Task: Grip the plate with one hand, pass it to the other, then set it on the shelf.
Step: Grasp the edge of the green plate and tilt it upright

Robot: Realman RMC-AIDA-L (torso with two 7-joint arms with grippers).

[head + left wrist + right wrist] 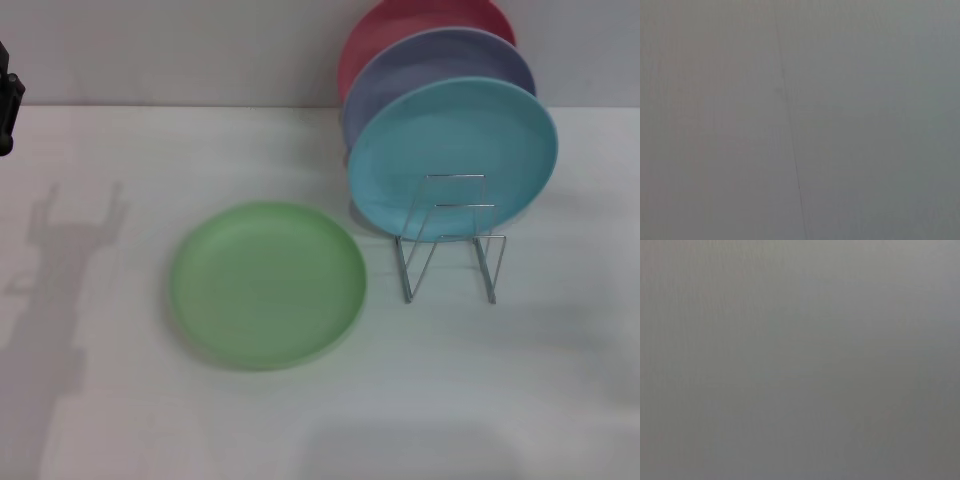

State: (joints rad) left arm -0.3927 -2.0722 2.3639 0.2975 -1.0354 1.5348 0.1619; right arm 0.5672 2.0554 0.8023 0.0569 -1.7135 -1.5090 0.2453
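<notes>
The light green plate lies flat on the white table, left of centre in the head view. To its right stands the shelf, a thin silver wire rack whose front loops hold nothing. A black part of my left gripper shows at the far left edge, well away from the plate and above the table's back. My right gripper is out of view. Both wrist views show only a plain grey surface.
A turquoise-blue plate stands upright in the rack, with a lavender plate and a pink plate behind it. The left arm casts a shadow on the table's left side. A grey wall runs behind the table.
</notes>
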